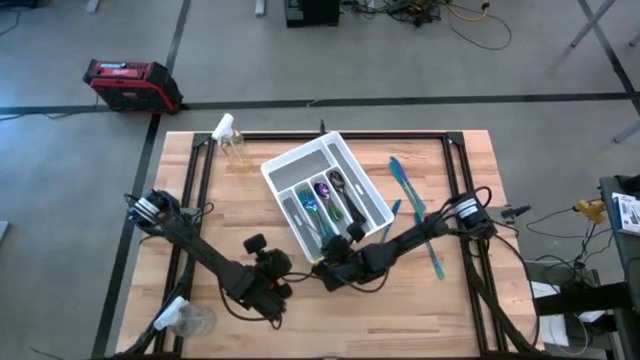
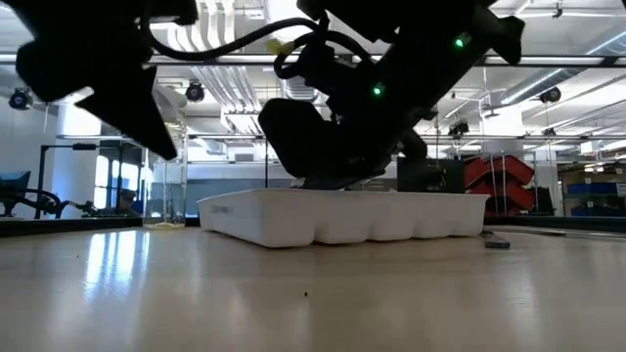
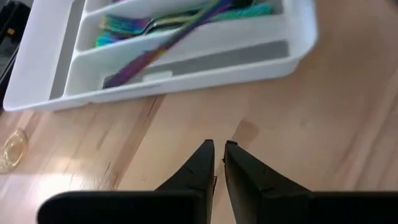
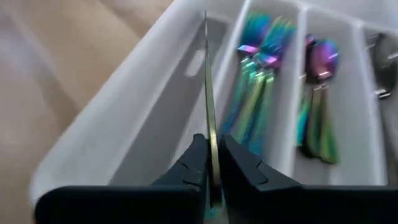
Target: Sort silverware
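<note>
Iridescent teal and purple metal fills the white tray point(image 1: 372, 192), which lies askew on the wooden table point(image 1: 470, 300): forks point(image 4: 260, 56) lie in one long compartment, spoons point(image 4: 320, 62) in the one beside it, and a darker piece in the next one along. The right gripper point(image 4: 211, 163) hangs over the tray's near end, its jaws clamped on a thin knife point(image 4: 209, 93) held edge-on, the blade running out from between the fingertips above the outer compartment beside the forks. In the high view more slim teal pieces point(image 1: 405, 185) lie loose on the wood just beside the tray, on the right arm's side. The left gripper point(image 3: 215, 163) hovers over bare wood near the tray's other long side, its jaws closed on nothing, tips nearly touching.
</note>
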Robot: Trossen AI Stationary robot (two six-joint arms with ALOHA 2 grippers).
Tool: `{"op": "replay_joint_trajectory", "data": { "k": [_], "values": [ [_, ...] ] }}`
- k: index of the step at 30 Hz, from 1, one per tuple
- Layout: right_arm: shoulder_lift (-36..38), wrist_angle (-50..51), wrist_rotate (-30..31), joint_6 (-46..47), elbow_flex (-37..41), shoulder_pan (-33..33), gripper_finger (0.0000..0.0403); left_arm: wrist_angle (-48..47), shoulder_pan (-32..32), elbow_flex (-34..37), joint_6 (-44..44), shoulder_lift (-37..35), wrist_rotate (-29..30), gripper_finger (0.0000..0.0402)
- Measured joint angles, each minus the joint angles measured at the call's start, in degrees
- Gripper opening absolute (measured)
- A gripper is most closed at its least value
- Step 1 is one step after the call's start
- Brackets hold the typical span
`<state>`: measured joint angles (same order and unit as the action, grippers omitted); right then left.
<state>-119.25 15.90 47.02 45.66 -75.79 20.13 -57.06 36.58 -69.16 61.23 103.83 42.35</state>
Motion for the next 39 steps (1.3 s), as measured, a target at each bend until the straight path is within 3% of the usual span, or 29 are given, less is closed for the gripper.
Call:
{"op": "replay_joint_trajectory", "data": {
  "k": [6,12,16,19,24,27,34,37,39],
  "values": [
    [0.5,1.0,-2.9,-5.5,-0.6,0.2,0.0115,2.7,0.0,1.6,0.8,0.0,0.1,0.0024],
    [7.4,8.4,-3.7,-14.9,-0.3,4.2,0.0185,9.2,0.1,2.7,-0.7,0.0,0.3,0.0024],
    [11.4,17.4,-3.3,-21.7,1.4,8.9,0.0201,19.9,0.1,5.1,-5.3,0.0,0.7,0.0024],
    [13.1,21.9,-3.1,-18.4,3.9,13.5,0.0202,32.5,0.1,7.6,-11.1,0.0,1.7,0.0024],
    [14.4,22.9,-2.3,-3.3,11.6,19.2,0.0187,55.6,0.0,11.5,-22.5,0.9,4.9,0.0024],
    [15.5,23.5,-2.2,5.8,17.5,20.5,0.0167,64.8,-0.9,11.9,-28.7,2.9,5.1,0.0024],
    [20.3,31.2,0.6,16.9,27.9,19.7,0.0077,67.3,-3.8,9.6,-30.0,7.6,2.2,0.0024],
    [21.7,30.6,3.8,17.2,31.0,17.0,0.0022,67.3,-4.7,8.6,-30.6,9.4,2.1,0.0024],
    [21.8,29.2,5.4,15.4,32.3,14.7,0.0007,67.6,-5.3,8.0,-31.0,10.6,2.1,0.0024]
  ]
}}
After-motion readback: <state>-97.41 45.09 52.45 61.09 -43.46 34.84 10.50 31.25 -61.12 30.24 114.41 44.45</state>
